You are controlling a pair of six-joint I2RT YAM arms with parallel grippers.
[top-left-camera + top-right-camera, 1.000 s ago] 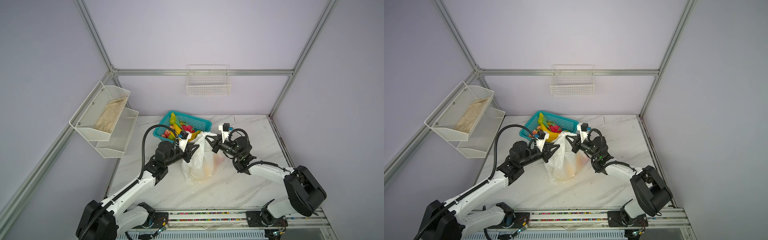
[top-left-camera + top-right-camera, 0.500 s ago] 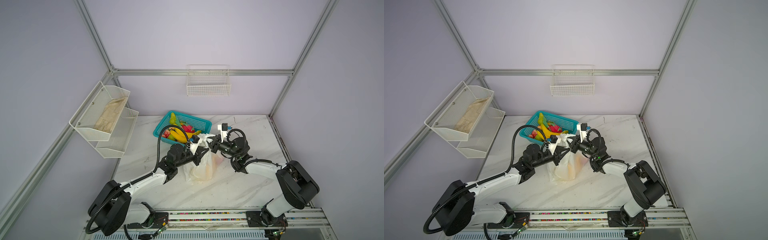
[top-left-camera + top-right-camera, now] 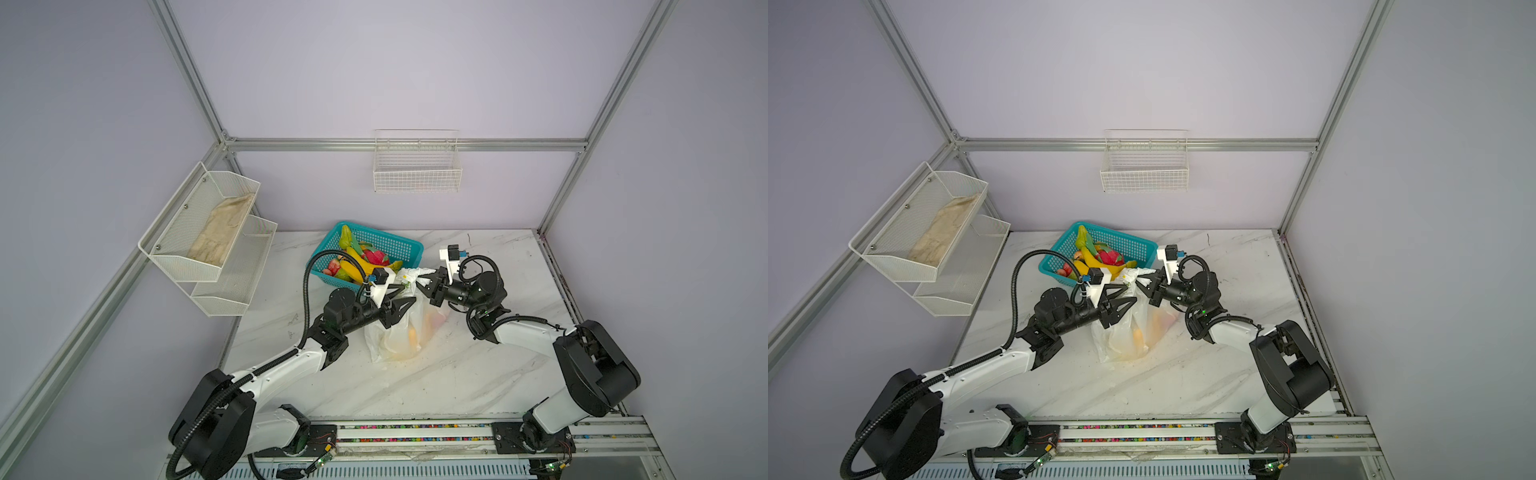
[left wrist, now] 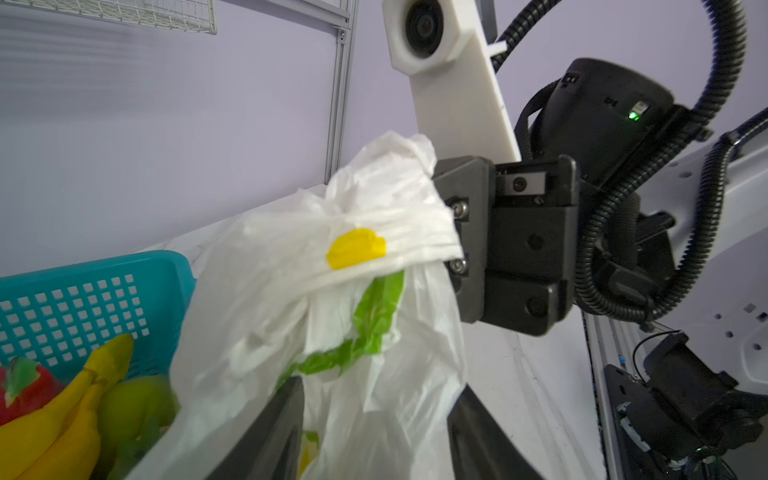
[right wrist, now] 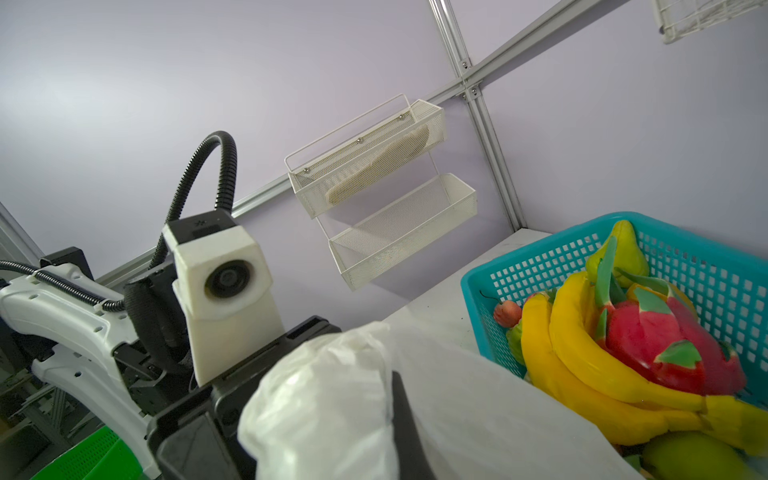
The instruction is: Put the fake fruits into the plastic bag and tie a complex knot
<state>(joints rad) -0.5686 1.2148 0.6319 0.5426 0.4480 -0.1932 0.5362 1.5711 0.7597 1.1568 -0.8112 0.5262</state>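
At table [image 3: 457,374] centre in both top views, the plastic bag [image 3: 395,336] stood at 5 o'clock of the teal basket [image 3: 405,247], many fake fruits [image 3: 357,264] inside it. Left wrist: left gripper [image 4: 374,390] fingers [image 4: 274,432] spread around the bag; right gripper [image 4: 451,237] pinched bunched handles [image 4: 386,208]. Probably best: hold tension, regrasp a loose end. Right wrist: plastic hid the fingertips; knot unreadable.

No legible text, label, brand or number found in any view; the plastic bag [image 4: 257,291] carries pictorial print only.
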